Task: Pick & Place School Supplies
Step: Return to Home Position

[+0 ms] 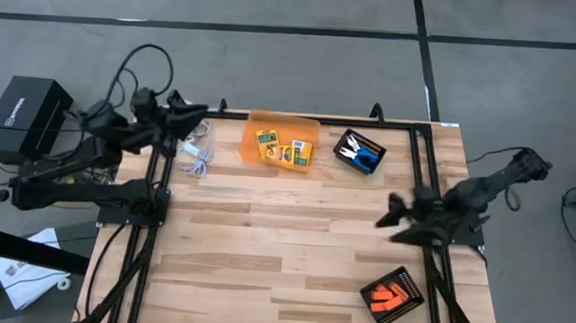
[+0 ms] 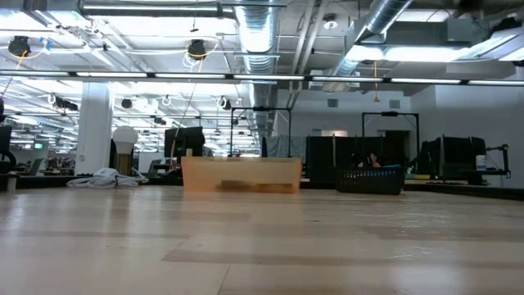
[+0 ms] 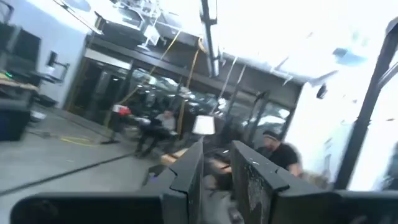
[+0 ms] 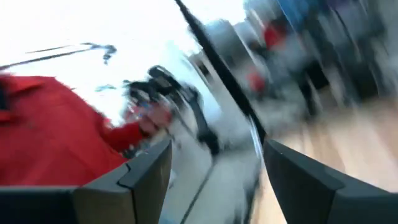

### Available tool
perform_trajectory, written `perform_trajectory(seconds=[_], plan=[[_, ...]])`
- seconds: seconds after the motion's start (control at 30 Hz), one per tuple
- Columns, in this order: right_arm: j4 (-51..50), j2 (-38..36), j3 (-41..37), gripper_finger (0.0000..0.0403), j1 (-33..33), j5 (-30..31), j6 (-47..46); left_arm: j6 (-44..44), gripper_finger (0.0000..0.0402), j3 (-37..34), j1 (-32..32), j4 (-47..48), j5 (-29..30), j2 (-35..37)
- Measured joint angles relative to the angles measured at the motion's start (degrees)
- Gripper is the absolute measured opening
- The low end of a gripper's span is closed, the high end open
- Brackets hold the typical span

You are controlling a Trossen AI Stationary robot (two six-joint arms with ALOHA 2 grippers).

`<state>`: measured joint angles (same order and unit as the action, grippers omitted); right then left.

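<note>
Wooden table [image 1: 263, 240], office hall [image 2: 262, 98] behind; right tool [image 1: 391, 216] wide apart, left tool [image 1: 195, 112] ajar, both empty.

Yellow-and-green crayon boxes [image 1: 283, 149] lie flat, side by side, inside the see-through orange bin [image 1: 288, 120] at the far edge of my desk [image 1: 263, 240]. The blue-handled scissors [image 1: 361, 157] lie in the black tray [image 1: 372, 141] just beside it. Stubby orange erasers [image 1: 389, 297] sit bunched in the other black tray [image 1: 411, 280], near the front corner on my right.
</note>
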<state>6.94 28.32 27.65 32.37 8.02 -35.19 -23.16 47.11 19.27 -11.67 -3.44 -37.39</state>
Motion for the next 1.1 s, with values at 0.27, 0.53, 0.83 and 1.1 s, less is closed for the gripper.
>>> perform_trajectory(seconds=[0.27, 0.53, 0.83, 1.1], plan=[[2.46, -11.63, 0.01, 0.0244, 2.28, 2.89, 27.49, 1.06, 0.0078, -0.02, -1.27, 1.86, -13.48, 4.73], [-16.05, -26.09, -0.01, 0.0244, 4.99, 6.99, 28.54, 5.02, 0.0078, -0.06, -1.14, 19.39, -10.01, 13.28], [-26.4, -28.03, -0.66, 0.0244, 4.99, 9.73, 25.1, 3.35, 0.0078, -13.55, -1.15, 20.05, -5.37, 29.62], [-4.84, -28.06, -12.81, 0.0244, 4.64, 7.22, 26.66, -3.96, 0.0078, -34.08, -1.31, 2.17, -5.06, 35.29]])
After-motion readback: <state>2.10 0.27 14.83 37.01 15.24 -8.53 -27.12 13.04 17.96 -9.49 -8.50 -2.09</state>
